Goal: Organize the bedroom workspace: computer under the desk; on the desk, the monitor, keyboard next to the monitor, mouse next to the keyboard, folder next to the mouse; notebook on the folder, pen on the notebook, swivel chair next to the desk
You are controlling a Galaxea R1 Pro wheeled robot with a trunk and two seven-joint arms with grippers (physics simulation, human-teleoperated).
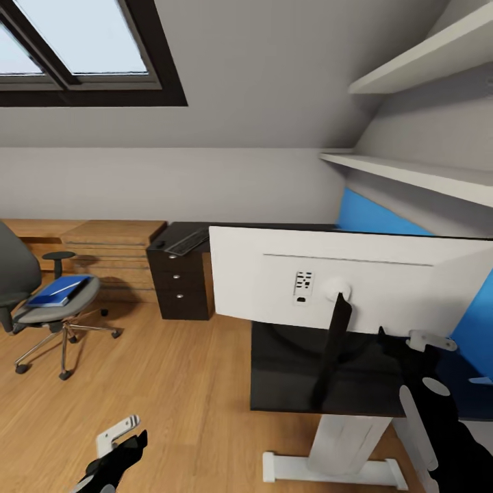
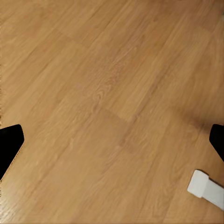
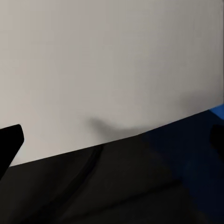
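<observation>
The monitor stands on the black desk with its pale back toward me, on a black stem. On the desk's far wing lies the keyboard, with a small dark mouse at its left end. The swivel chair stands apart at the left, the blue folder on its seat. My right gripper is open close behind the monitor's lower edge. High over the floor, my left gripper hangs open and empty. Computer, notebook and pen are out of view.
A black drawer unit carries the desk's far wing, beside a light-wood chest. A blue panel leans behind the desk at the right, below wall shelves. The desk's white leg and foot stand near my left gripper.
</observation>
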